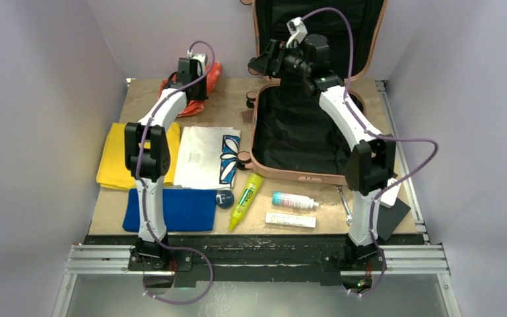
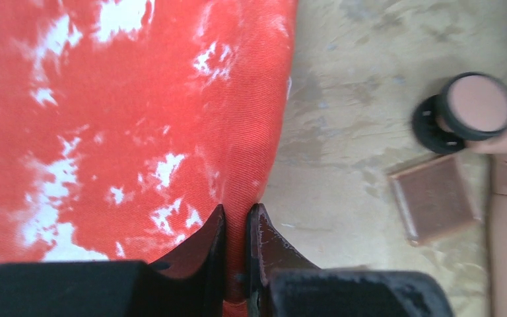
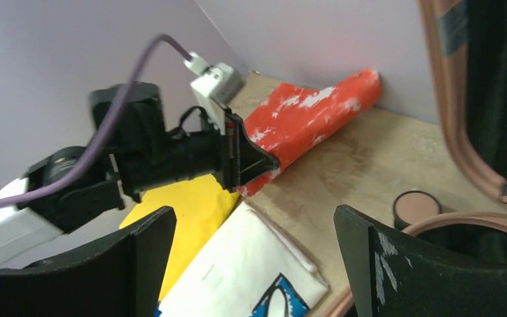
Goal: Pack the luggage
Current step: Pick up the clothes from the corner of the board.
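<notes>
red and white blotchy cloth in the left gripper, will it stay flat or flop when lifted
The red and white blotchy cloth will probably flop: it looks like soft woven fabric, and the left gripper pinches only its edge, so the rest would likely hang and unfold. It seems light for its size. The ribbed weave looks grippy, so slipping seems unlikely.

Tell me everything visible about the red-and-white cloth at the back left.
The red-and-white cloth is woven fabric, orange-red with irregular white blotches, rolled or folded into a long soft bundle. It is being lifted off the table at the back left, beside the wall, apart from the luggage. The left gripper is shut on its edge, pinching a fold.
</notes>
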`<state>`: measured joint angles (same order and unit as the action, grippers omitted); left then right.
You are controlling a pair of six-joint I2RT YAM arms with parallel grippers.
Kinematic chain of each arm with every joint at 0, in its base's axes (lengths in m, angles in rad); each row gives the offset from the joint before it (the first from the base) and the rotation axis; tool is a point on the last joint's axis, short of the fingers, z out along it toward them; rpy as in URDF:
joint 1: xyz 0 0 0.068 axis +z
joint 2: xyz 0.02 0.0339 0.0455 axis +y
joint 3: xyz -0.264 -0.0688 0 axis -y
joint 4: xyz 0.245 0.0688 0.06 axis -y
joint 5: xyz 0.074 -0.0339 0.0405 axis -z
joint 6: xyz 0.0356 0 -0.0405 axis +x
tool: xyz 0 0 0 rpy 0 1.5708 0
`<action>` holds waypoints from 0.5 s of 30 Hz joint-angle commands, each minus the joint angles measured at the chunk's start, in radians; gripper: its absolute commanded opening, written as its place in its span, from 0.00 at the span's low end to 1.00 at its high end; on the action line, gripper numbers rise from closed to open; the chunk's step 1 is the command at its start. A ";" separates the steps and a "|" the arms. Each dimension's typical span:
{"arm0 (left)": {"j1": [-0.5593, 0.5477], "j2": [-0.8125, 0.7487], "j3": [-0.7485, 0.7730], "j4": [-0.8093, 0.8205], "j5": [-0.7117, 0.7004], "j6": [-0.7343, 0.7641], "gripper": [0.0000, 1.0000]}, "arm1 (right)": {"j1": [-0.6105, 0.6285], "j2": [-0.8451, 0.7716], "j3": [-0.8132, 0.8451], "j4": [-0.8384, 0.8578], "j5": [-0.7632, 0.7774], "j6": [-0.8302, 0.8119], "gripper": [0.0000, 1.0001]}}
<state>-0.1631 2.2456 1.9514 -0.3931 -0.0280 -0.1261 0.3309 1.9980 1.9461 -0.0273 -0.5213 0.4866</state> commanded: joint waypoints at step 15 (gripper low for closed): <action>0.031 -0.452 -0.387 0.251 0.180 -0.092 0.00 | 0.135 0.260 0.149 -0.001 0.082 0.260 0.90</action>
<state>-0.1394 1.9152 1.6279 -0.2771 0.1173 -0.1749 0.4583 2.2333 2.0514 -0.0517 -0.4541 0.6659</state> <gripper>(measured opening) 0.095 0.909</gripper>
